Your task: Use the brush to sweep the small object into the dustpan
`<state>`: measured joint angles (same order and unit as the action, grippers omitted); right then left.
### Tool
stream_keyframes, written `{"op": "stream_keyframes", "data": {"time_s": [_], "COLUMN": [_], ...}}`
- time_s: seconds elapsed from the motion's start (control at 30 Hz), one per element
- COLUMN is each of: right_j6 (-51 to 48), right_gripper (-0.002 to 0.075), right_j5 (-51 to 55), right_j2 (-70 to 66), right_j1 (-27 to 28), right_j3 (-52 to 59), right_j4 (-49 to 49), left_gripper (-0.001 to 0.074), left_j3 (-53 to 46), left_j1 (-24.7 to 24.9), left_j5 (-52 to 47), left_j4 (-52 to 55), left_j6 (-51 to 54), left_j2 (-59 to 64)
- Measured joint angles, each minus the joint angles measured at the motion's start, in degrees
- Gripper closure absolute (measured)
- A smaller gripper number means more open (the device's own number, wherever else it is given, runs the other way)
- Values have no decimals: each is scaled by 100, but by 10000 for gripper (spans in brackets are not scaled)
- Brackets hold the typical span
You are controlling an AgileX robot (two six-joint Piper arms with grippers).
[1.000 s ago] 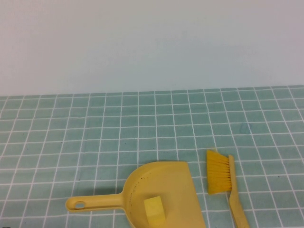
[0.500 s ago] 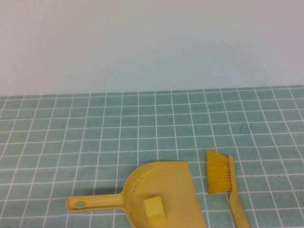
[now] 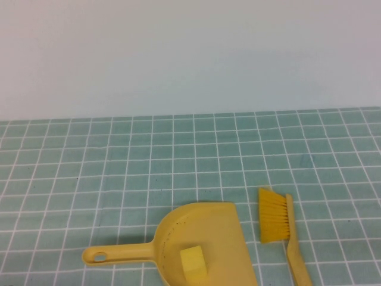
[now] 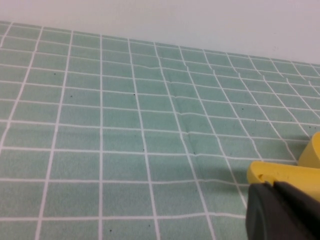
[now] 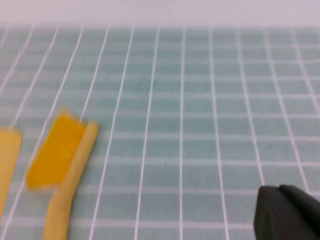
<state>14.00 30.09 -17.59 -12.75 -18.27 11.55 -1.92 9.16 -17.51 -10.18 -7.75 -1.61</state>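
The yellow dustpan (image 3: 205, 229) lies at the near edge of the table, its long handle pointing left. Inside it rests the small object (image 3: 193, 263), a pale yellow cube. The brush (image 3: 280, 220) lies flat just right of the dustpan, orange-yellow bristles facing the pan and handle running toward me. Neither gripper shows in the high view. In the left wrist view my left gripper (image 4: 272, 187) is shut and empty, its tips just short of the dustpan handle's end (image 4: 285, 174). In the right wrist view my right gripper (image 5: 277, 192) is shut and empty, well to the side of the brush (image 5: 62, 152).
A green cloth with a white grid (image 3: 178, 161) covers the table. A plain white wall (image 3: 190, 53) rises behind its far edge. The dustpan's edge (image 5: 7, 160) shows beside the brush in the right wrist view.
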Motion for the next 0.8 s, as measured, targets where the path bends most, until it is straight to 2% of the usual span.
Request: {"op": "stream_keyframes", "data": {"time_s": [0.13,0.23,0.37,0.53,0.8], "right_j6": [0,0,-14,-132,-1121], "right_gripper": [727,727,727,727,727], "right_j5": [-887,-1255,-1355,-1214,-960], "right_j2": [654,1127,1696,1811,1811], "right_j1": [742,1014,1166,1229,1238], "right_j3": [720,1277,1873,1973,1973], "right_j4": [-513,-793,-897,-917,-917], "left_gripper": [735,735,735,735,735], "left_j3": [0,0,0,0,0], "left_j1": [0,0,0,0,0], "left_j5": [0,0,0,0,0], "left_j4": [0,0,0,0,0], "left_j6": [0,0,0,0,0], "left_j2": [0,0,0,0,0]}}
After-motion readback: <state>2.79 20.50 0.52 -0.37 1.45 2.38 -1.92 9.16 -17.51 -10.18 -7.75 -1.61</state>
